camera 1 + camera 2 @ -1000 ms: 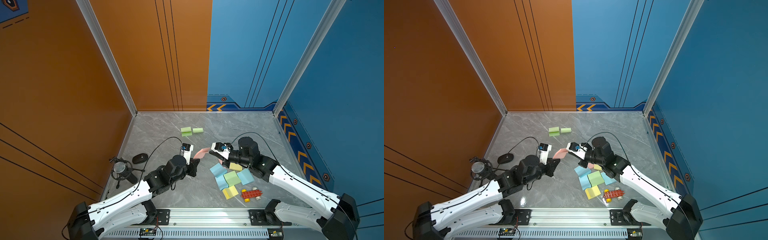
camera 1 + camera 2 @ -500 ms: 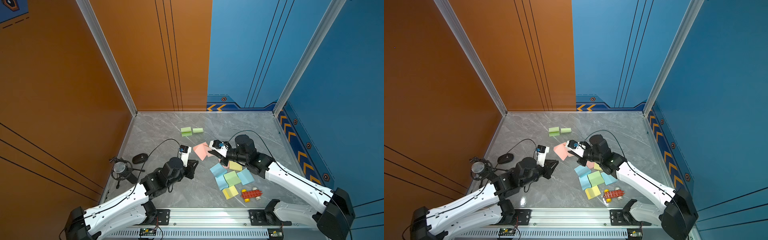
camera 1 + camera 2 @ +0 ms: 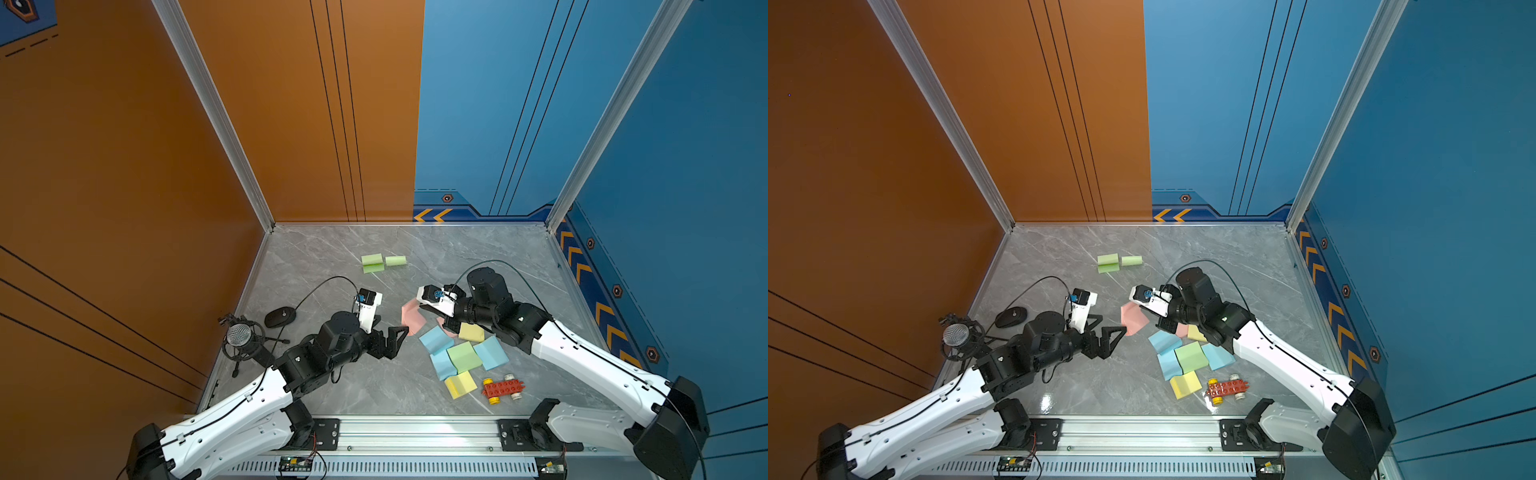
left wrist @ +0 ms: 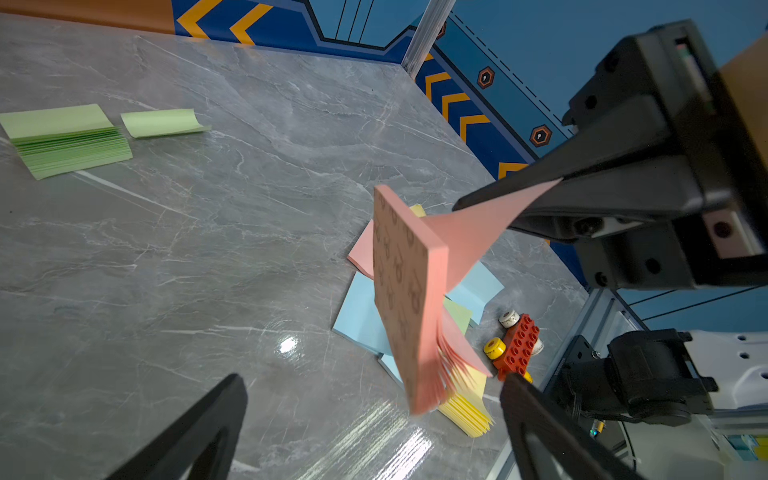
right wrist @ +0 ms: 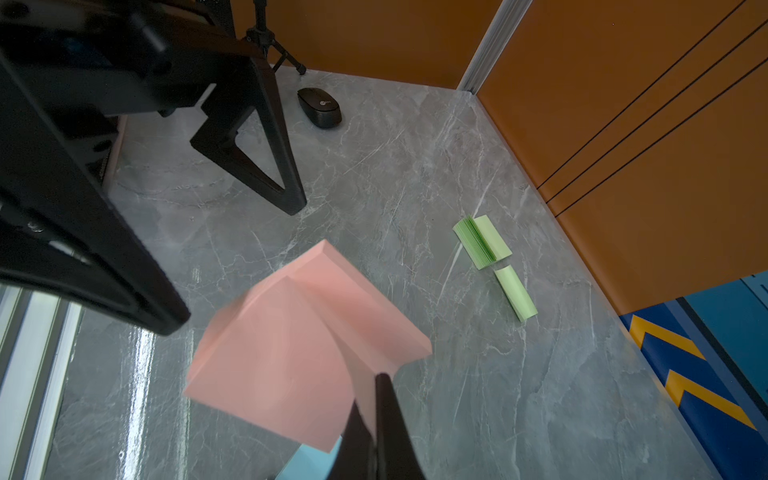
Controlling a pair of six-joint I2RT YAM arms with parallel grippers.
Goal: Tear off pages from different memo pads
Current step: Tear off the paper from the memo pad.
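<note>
Pink memo pad (image 4: pixel 401 299) dangling above the bench (image 4: pixel 208 249) by its top page (image 4: pixel 478 224), right gripper (image 4: pixel 461 204) pinching that page, left gripper (image 3: pixel 392 325) spread wide alongside

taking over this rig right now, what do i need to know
Right gripper: shut on the top pink paper page. The thick pink square memo pad hangs from that page, off the grey marble table.
Left gripper: open and empty, fingers apart near that pad, not gripping it.
Done: one curled green paper page lies loose beside the green memo pad at the far side.
Left: the pink page is not yet torn free; the cluster of blue, green, yellow and pink pads waits near the right arm.
</note>
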